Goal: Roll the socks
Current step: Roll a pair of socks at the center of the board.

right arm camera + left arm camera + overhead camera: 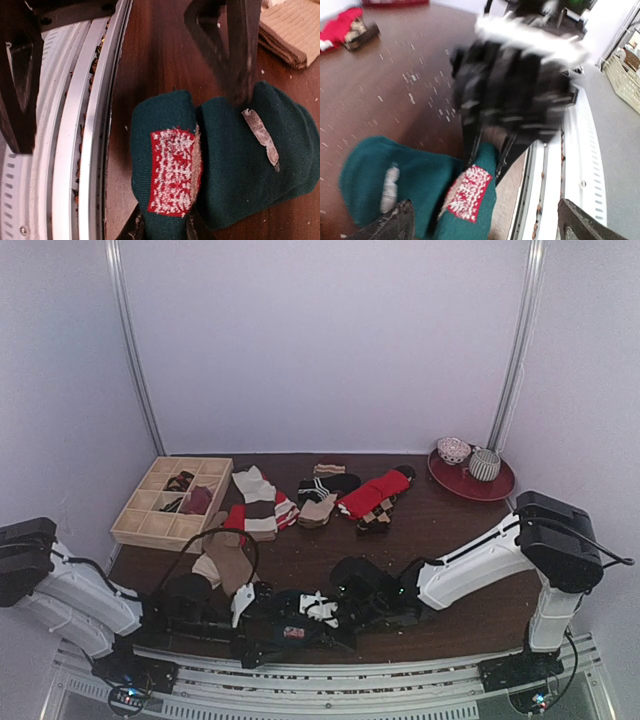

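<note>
A dark teal sock bundle (240, 160) with a red-and-white patch (172, 170) lies on the brown table by the near rail. My right gripper (162, 231) is shut on the patched end of this sock (420, 180); its blurred black body shows in the left wrist view with its fingers (475, 145) clamped on the fabric. My left gripper (485, 222) stands wide open, one fingertip on each side of the bundle and apart from it. From above, both grippers meet over the teal sock (291, 628) at the table's front middle. More socks lie further back: a red pair (372, 492) and a black striped pair (330, 483).
A wooden compartment box (170, 502) holding some socks stands at the back left. Beside it lie cream-and-maroon socks (258, 498) and tan socks (225, 562). A red plate (495, 488) with two bowls is at the back right. The metal rail (85, 150) runs close to the bundle.
</note>
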`<state>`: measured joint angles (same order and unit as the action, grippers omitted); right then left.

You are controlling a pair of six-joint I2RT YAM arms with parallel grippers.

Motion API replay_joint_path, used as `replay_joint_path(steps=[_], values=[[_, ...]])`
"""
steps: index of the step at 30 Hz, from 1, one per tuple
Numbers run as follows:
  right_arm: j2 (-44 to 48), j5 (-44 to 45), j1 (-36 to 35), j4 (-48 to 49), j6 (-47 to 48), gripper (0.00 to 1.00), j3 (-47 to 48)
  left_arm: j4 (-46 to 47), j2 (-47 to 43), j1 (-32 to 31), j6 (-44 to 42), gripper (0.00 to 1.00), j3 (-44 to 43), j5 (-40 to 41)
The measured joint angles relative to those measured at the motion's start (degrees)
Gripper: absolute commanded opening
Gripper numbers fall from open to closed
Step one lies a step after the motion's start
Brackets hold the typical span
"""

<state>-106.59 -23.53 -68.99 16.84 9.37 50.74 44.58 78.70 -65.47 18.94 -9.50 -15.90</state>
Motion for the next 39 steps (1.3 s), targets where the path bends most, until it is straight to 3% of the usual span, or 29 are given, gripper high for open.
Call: replay_joint_path(steps=[5,9,16,28,35,37,39], values=[[-0.42,-10.05,4.83,-6.21,-6.69,0.22,1.9,-2.4,-10.67,0.0,-3.52,0.97,2.32,4.33],[-4.44,-16.44,7.3,-12.74,-9.79,0.23,7.58,-2.67,-11.82,-0.22,-6.64,0.94,2.64,5.46],[-9.25,-21.62,7.67,-21.88,-9.7,0.23,15.74,-2.21,-3.13,-0.28,-10.45,0.77,1.66,5.81],[-9.92,-24.55,7.89,-25.27,-9.7,0.23,16.61,2.25,8.11,-0.28,-10.97,0.53,-0.28,3.74],[-10.1,-24.94,8.04,-25.31,-10.01,0.23,16.61,2.36,11.02,-0.28,-10.38,0.21,-2.56,1.49],[-10.12,-25.03,8.11,-25.33,-10.27,0.28,16.61,2.29,11.34,-0.26,-10.21,0.02,-2.89,0.74],[-10.1,-25.24,8.17,-25.09,-11.17,0.33,16.46,2.47,11.41,-0.26,-9.44,0.0,-2.97,0.46]])
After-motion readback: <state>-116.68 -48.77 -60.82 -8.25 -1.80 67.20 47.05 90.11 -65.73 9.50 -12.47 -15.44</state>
